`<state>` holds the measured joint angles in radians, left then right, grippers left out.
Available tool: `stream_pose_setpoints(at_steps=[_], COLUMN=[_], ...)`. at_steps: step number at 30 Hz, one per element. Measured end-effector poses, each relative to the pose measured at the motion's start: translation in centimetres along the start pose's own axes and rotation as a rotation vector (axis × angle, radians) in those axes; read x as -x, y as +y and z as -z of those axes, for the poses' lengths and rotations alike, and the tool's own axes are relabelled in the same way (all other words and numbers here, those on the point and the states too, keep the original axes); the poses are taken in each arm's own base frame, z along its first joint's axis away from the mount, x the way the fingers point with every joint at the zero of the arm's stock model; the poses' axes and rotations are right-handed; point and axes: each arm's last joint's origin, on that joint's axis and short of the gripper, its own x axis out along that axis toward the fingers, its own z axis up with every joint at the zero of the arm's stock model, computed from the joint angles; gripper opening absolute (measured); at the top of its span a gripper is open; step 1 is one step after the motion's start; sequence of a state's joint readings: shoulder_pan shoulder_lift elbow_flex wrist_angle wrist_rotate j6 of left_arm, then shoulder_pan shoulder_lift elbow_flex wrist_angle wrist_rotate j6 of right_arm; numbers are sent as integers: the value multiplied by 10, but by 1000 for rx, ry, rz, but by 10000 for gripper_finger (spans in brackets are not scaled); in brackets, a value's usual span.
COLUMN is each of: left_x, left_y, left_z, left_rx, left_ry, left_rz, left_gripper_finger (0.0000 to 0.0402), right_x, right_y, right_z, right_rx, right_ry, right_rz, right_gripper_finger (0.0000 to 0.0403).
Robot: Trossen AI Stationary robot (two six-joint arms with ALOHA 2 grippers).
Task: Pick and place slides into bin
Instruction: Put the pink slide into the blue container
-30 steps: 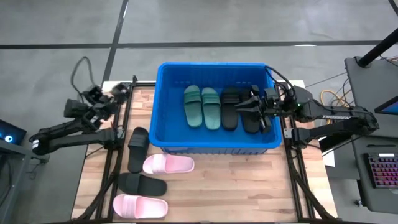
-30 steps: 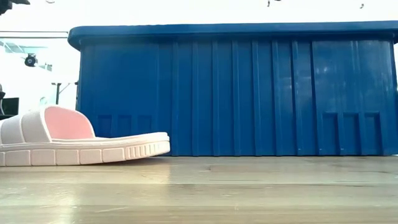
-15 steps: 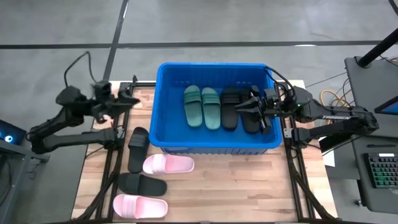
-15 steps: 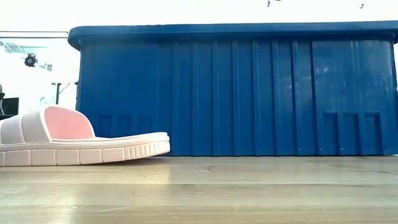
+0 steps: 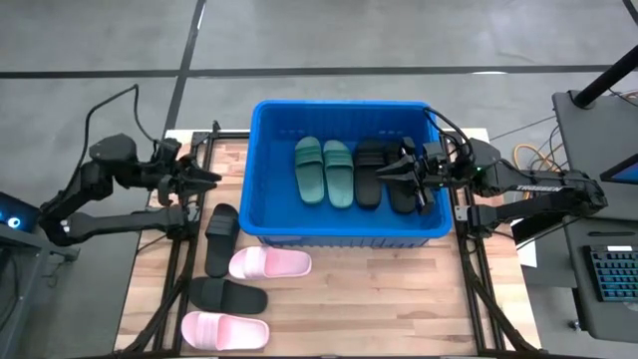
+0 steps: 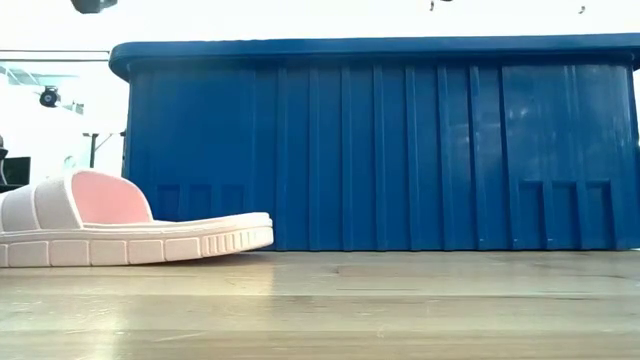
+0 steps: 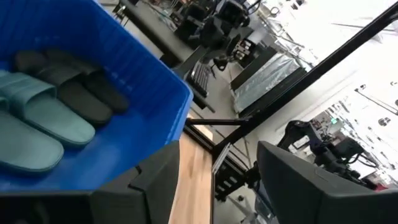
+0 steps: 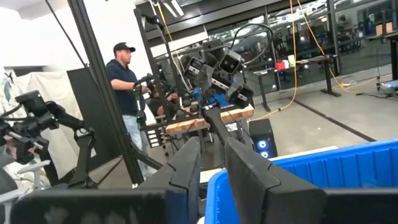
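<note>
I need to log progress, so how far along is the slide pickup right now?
Half done: two green slides and two black slides lie in the bin. Nothing is in hand: the right gripper hangs over the black pair with its fingers slightly apart, gripping nothing visible, and the left gripper is open by the bin's left wall. Left on the table: two black slides and two pink slides.

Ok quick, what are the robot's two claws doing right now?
Left gripper: open, holding nothing, beside the bin.
Right gripper: open a little, empty, over the black slides in the bin.
</note>
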<state>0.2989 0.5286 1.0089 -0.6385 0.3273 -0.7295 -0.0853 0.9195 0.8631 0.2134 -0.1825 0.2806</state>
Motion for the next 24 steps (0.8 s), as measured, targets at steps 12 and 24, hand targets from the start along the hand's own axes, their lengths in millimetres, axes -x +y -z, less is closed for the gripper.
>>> stream_pose_setpoints(at_steps=[12, 24], left_x=[-32, -64], left_y=[-23, -38], left_z=[-35, -58], left_rx=[-144, -165], left_ry=[0, 239], left_rz=[121, 84], left_gripper_finger=[186, 166], right_x=[0, 0], right_y=[0, 0], right_z=[0, 0], right_rx=[1, 1], right_ry=[0, 3], right_rz=[0, 1], right_gripper_finger=[66, 64])
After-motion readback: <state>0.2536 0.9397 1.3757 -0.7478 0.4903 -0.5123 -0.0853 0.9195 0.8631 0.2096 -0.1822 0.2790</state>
